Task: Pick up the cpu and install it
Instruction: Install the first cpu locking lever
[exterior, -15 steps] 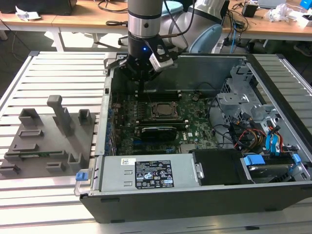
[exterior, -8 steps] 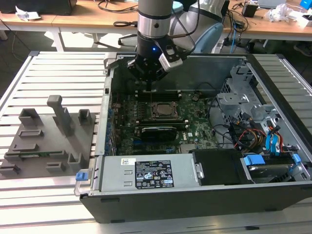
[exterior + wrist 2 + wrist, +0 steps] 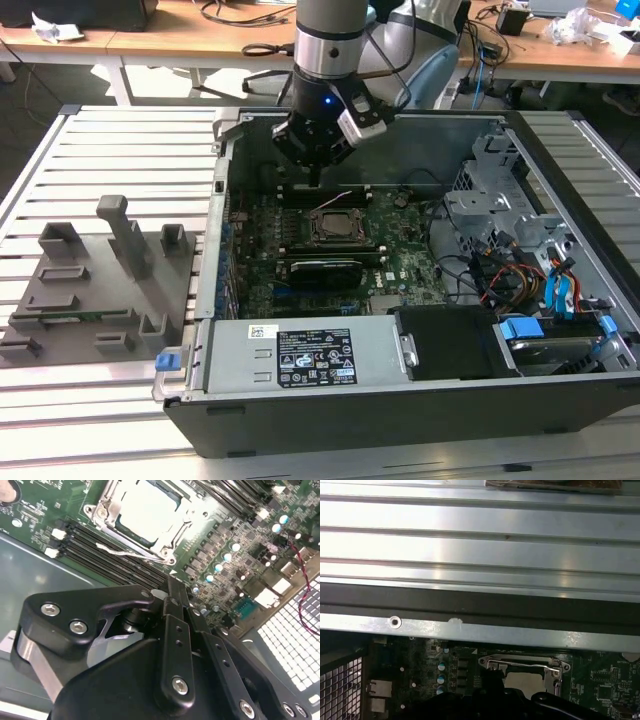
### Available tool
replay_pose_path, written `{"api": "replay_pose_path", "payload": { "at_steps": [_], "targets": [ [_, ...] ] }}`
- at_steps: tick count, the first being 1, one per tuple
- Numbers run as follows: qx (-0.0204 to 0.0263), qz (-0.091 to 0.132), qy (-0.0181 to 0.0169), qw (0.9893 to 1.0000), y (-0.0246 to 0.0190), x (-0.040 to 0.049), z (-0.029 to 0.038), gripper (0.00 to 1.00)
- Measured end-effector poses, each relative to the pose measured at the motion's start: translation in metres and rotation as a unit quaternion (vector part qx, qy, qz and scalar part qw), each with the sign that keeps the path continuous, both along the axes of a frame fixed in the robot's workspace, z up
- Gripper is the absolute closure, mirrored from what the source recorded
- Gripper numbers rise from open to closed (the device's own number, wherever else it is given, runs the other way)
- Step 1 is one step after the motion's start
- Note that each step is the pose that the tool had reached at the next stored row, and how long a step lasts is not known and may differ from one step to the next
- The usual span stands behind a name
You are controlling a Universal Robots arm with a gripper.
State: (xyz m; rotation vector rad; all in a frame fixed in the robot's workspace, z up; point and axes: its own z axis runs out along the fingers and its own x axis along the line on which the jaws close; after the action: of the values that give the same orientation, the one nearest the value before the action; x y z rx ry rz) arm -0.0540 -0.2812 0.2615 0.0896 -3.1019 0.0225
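One silvery-grey square cpu [image 3: 147,510] already sits in the black motherboard socket frame [image 3: 330,227]; the tool [image 3: 315,178], fingers together and empty, hovers at its 12 o'clock.

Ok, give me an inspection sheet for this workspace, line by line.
Surface: slatted metal table carrying an open computer case.
Job's things: cpu sits in the motherboard socket, metal frame around it.
Clutter: grey fixture block on the exterior view's left.
Tool: tool hovers above the socket, holding nothing; fingers together.
Cables: bundle inside the case.
Surroundings: wooden desks behind.
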Motion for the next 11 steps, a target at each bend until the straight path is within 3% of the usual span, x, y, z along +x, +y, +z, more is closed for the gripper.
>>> {"api": "replay_pose_path", "payload": {
  "at_steps": [11],
  "targets": [
    [0.0000, -0.001, 0.0000, 1.0000, 0.0000, 0.0081, -0.0026, 0.89]
  ]
}}
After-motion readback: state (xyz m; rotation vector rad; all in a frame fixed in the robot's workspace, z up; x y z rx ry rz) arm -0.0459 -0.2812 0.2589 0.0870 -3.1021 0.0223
